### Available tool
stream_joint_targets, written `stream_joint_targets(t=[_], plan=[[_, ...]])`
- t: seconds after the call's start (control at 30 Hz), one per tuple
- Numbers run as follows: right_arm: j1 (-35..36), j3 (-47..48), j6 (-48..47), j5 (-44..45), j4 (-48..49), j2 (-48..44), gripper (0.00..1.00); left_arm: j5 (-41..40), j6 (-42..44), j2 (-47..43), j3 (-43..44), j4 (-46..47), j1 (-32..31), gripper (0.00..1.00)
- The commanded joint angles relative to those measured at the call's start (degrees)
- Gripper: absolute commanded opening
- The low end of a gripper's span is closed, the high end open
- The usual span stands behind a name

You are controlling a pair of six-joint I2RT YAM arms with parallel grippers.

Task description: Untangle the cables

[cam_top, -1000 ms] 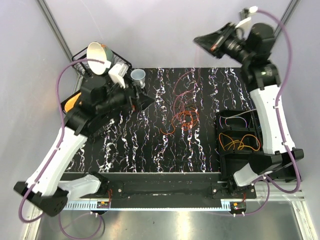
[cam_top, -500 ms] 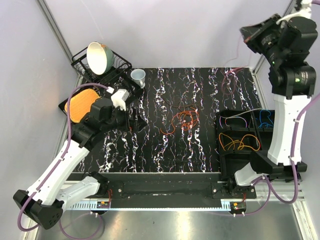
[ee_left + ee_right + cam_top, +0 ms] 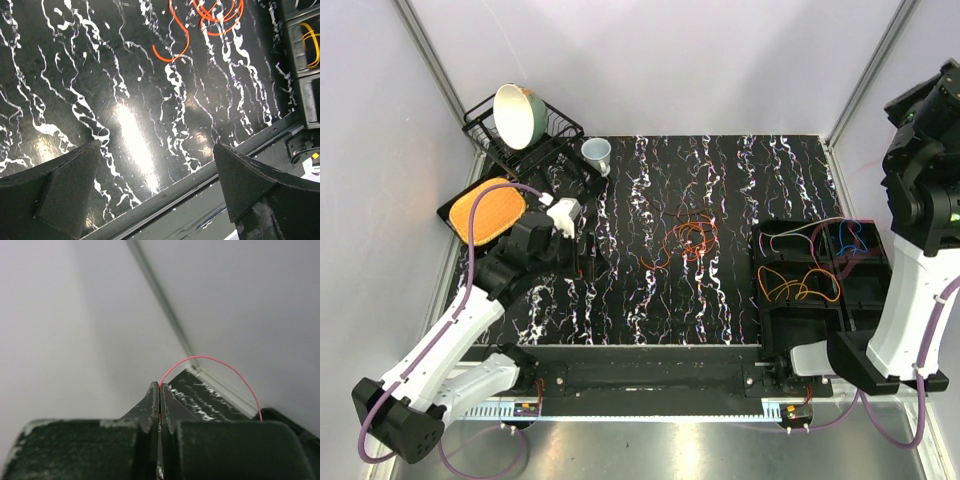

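Observation:
A tangle of orange and red cables (image 3: 688, 238) lies mid-table; its orange loops (image 3: 172, 50) show at the top of the left wrist view. My left gripper (image 3: 592, 258) hovers left of the tangle. It is open (image 3: 160, 200) and nothing is between its fingers. My right arm (image 3: 910, 250) stands tall at the right edge, its fingers still in the top view. In the right wrist view the right gripper (image 3: 159, 390) is shut on a thin pink cable (image 3: 215, 360) that arches off to the right.
A black divided bin (image 3: 757, 270) at the right holds orange-yellow cables (image 3: 800, 285) and a blue one (image 3: 850, 237). At the back left stand a dish rack with a bowl (image 3: 517, 112), a cup (image 3: 597, 152) and an orange pad (image 3: 485, 208).
The right arm swung from the back centre to the right edge and rose, carrying the pink cable. The left arm shifted a little toward the front, still open.

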Motion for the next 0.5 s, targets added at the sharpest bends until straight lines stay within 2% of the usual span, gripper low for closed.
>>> stream_joint_targets(t=[0.0, 0.17, 0.3, 0.47], plan=[[0.0, -1.7, -6.1, 13.3, 0.9, -2.0, 0.00, -1.3, 1.2, -2.0, -0.1, 2.4, 0.0, 0.99], [-0.1, -7.3, -8.3, 17.2, 2.9, -5.5, 0.00, -2.4, 1.1, -2.4, -0.7, 1.6, -0.2, 0.99], [-0.2, -12.1, -13.6, 21.8, 7.2, -7.4, 0.00, -3.0, 1.1, -1.9, -0.7, 1.4, -1.0, 0.99], [-1.9, -15.0, -17.1, 23.1, 10.5, -8.1, 0.00, -4.6, 0.9, -0.8, -0.7, 1.5, -2.6, 0.99]])
